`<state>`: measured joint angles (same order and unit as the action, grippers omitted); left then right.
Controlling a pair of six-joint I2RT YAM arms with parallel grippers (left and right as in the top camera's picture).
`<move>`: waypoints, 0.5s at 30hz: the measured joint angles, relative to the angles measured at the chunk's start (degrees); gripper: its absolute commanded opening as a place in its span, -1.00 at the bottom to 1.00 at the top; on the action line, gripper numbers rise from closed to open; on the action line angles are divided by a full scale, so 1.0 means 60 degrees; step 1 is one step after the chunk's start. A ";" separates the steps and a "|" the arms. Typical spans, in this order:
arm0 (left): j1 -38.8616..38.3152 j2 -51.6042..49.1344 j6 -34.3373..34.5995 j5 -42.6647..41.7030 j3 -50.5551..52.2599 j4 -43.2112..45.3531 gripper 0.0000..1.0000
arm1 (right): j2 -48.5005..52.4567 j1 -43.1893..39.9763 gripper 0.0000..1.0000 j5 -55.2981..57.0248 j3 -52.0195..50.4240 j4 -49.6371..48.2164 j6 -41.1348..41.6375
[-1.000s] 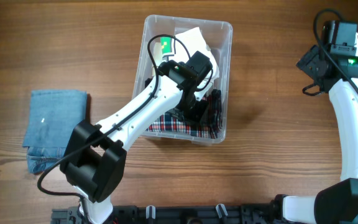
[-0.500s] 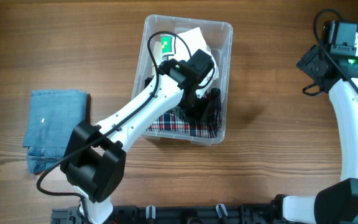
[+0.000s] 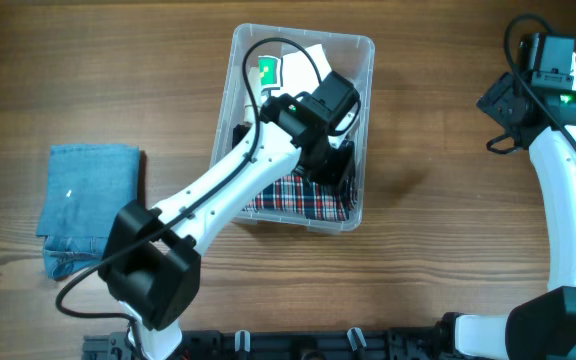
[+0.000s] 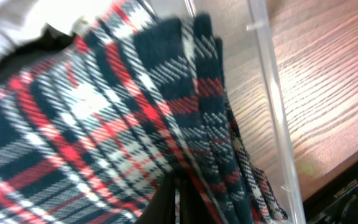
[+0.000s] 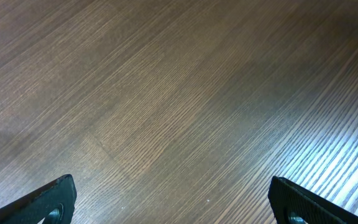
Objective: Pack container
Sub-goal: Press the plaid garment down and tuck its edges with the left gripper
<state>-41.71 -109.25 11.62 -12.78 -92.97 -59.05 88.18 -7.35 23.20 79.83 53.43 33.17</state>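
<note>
The clear box sits at the top middle of the table. The left gripper is inside it, pinched tight against a checked cloth; I cannot tell if it holds any. The right gripper, top right, is wide open and holds nothing.

L arm stretched fwd and to the right, wrist tipped down, L gripper w/ jaws pressed together, R arm bowed at far right, R gripper spread wide, facing down
</note>
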 measured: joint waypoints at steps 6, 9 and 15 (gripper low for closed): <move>-0.0189 -0.0557 0.0204 -0.0102 -0.0047 -0.0299 -0.92 | 0.0000 0.0000 0.99 0.0000 0.0000 0.0004 0.0004; -0.0237 -0.0856 0.0229 -0.0135 -0.0102 -0.0342 -0.92 | 0.0000 0.0000 0.99 0.0000 0.0000 0.0004 0.0004; -0.0244 -0.1206 0.0237 -0.0273 -0.0164 -0.0372 -0.91 | 0.0000 0.0000 0.99 0.0000 0.0000 0.0000 0.0000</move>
<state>-43.18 -116.49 13.04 -14.41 -93.95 -61.28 88.18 -7.35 23.20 79.83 53.43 33.17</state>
